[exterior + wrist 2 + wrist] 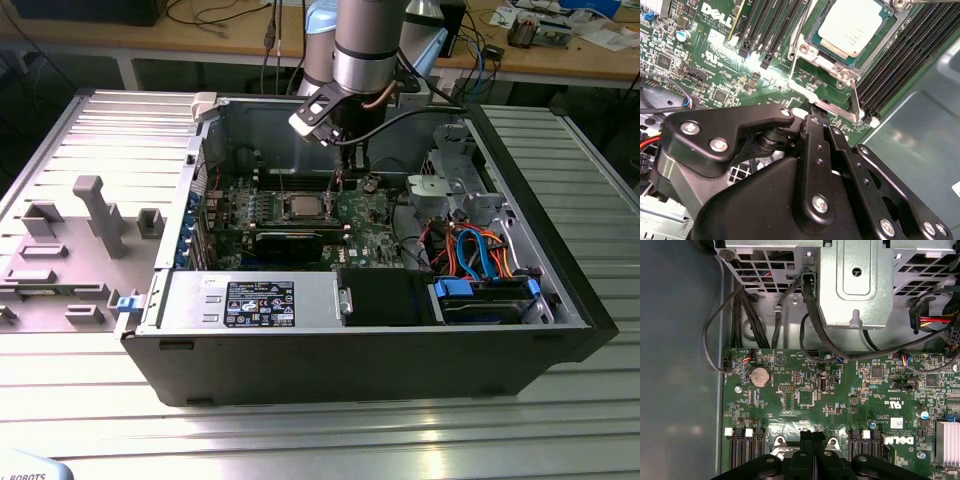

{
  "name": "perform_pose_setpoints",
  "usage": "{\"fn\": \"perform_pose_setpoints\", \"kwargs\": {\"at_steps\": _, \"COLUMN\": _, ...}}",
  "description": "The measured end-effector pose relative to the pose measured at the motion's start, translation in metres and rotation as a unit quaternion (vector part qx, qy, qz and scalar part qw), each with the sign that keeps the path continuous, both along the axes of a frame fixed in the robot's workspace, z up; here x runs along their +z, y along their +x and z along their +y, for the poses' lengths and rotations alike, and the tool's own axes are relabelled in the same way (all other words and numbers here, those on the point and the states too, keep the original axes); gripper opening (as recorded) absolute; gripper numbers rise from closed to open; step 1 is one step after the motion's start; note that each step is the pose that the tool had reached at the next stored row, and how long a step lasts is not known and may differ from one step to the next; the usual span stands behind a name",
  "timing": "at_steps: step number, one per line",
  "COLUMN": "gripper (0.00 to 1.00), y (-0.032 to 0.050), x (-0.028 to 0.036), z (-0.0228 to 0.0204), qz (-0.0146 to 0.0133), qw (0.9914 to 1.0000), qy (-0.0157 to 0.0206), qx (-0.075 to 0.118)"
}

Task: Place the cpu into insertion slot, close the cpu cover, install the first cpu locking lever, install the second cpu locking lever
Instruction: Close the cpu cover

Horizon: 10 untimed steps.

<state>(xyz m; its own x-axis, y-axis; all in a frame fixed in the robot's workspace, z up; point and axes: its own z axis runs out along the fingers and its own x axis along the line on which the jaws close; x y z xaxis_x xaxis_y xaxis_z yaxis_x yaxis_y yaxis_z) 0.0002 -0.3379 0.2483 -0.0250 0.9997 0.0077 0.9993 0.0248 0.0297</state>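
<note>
The big computer case lies open on the desk. Inside it, the end effector hangs low over the green board, with its fingers pressed together and holding nothing. Just past its tips is the insertion slot. The cpu cover looks to be down on it, with the cpu inside. A thin locking lever stands closest. I think the lever step is in hand. It needs a slow, steady push.

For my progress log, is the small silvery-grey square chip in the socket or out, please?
In: the silvery-grey chip lies flat within the silvery-rimmed square socket.
</note>
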Motion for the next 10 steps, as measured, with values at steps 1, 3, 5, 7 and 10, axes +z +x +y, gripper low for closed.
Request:
{"fn": "perform_pose_setpoints", "kwargs": {"at_steps": 1, "gripper": 0.11, "y": -0.0005, "x": 0.0000, "z": 0.0000, "qz": 0.0000, "qw": 1.00000, "qy": 0.0000, "qx": 0.000}}
{"fn": "perform_pose_setpoints", "kwargs": {"at_steps": 3, "gripper": 0.11, "y": -0.0012, "x": -0.0001, "z": 0.0000, "qz": 0.0000, "qw": 1.00000, "qy": 0.0001, "qx": 0.000}}
{"fn": "perform_pose_setpoints", "kwargs": {"at_steps": 5, "gripper": 0.11, "y": -0.0020, "x": 0.0000, "z": 0.0000, "qz": 0.0000, "qw": 1.00000, "qy": 0.0000, "qx": 0.000}}
{"fn": "perform_pose_setpoints", "kwargs": {"at_steps": 7, "gripper": 0.11, "y": -0.0027, "x": 0.0000, "z": 0.0000, "qz": 0.0000, "qw": 1.00000, "qy": 0.0000, "qx": 0.000}}
{"fn": "perform_pose_setpoints", "kwargs": {"at_steps": 10, "gripper": 0.11, "y": -0.0040, "x": 0.0000, "z": 0.0000, "qz": 0.0000, "qw": 1.00000, "qy": 0.0000, "qx": 0.000}}
